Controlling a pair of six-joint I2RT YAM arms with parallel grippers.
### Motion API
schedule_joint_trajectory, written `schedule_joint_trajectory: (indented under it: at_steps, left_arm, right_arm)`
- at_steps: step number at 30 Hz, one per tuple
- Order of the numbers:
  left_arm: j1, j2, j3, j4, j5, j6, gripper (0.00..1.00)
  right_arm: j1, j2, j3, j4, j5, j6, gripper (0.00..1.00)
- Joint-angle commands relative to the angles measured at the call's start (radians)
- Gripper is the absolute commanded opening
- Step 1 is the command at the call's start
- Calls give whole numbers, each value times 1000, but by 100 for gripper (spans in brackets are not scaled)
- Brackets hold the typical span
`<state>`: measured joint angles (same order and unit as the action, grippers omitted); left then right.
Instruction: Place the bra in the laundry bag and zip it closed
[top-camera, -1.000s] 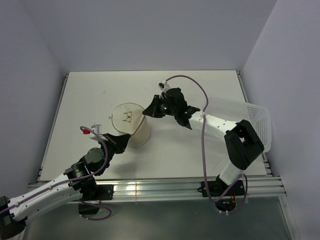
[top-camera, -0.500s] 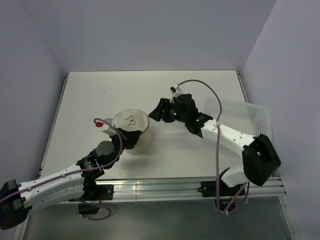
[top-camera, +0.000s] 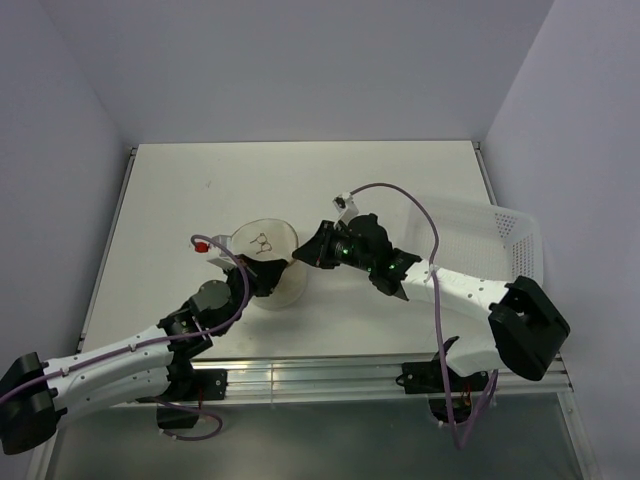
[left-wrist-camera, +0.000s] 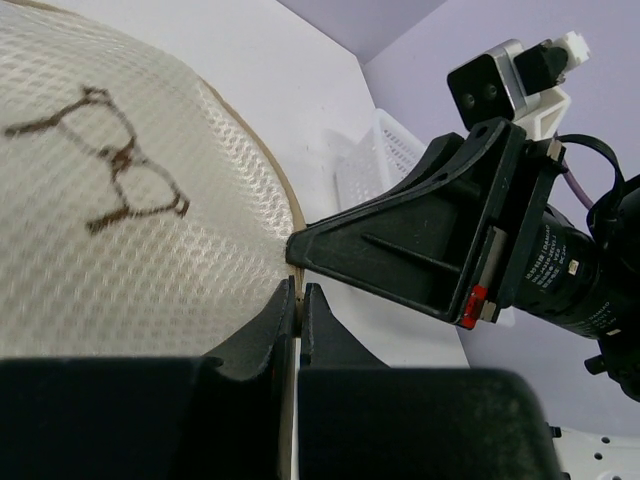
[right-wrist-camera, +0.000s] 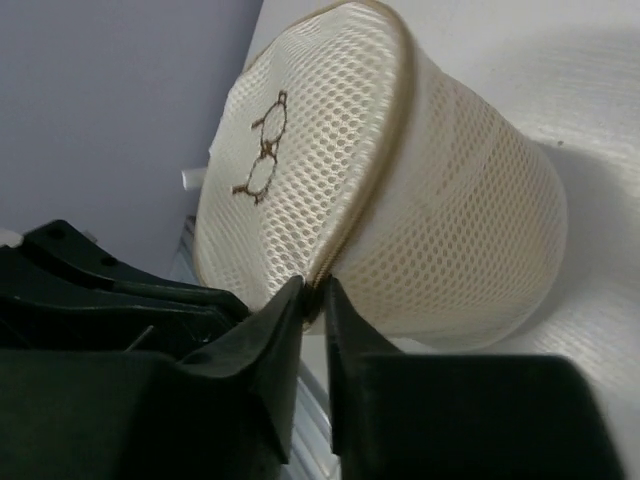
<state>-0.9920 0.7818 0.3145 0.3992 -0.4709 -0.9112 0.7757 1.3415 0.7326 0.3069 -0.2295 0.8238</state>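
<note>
The laundry bag (top-camera: 262, 243) is a cream mesh drum with a brown bra drawing on its lid, standing upright on the white table (top-camera: 200, 180). My left gripper (top-camera: 268, 283) is shut on the bag's zip seam at the lid's rim (left-wrist-camera: 292, 262). My right gripper (top-camera: 302, 256) pinches the same seam from the opposite side, its fingertips closing on the bag's rim. In the right wrist view the bag (right-wrist-camera: 440, 190) fills the upper half. The bra is hidden.
A white plastic mesh basket (top-camera: 490, 235) sits at the table's right edge, behind the right arm. The right gripper's black finger (left-wrist-camera: 400, 255) fills the space just beyond my left fingertips. Grey walls enclose the table on three sides.
My right gripper let go of the bag's upper rim, opened, moved toward the front and began closing on the zip. The left arm pushed forward and the bag shifted slightly toward the front.
</note>
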Motion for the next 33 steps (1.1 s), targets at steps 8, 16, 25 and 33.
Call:
schedule_joint_trajectory:
  at_steps: [8,16,25,33]
  left_arm:
    - [-4,-82,3,-28,-18,11,0]
    - [-4,-341,-57,-359,-84,-18,0]
    - [-4,-460,-35,-476,-140,9,0]
    - [-5,-227,3,-162,-14,37,0]
  right_arm:
    - [-24,34,48,29,85,-23,0]
    - [-125,102,128,15,47,-94,0]
    - [-177,234,309,-63,-33,-173,0]
    - [-102,98,231,-194,87,-184,62]
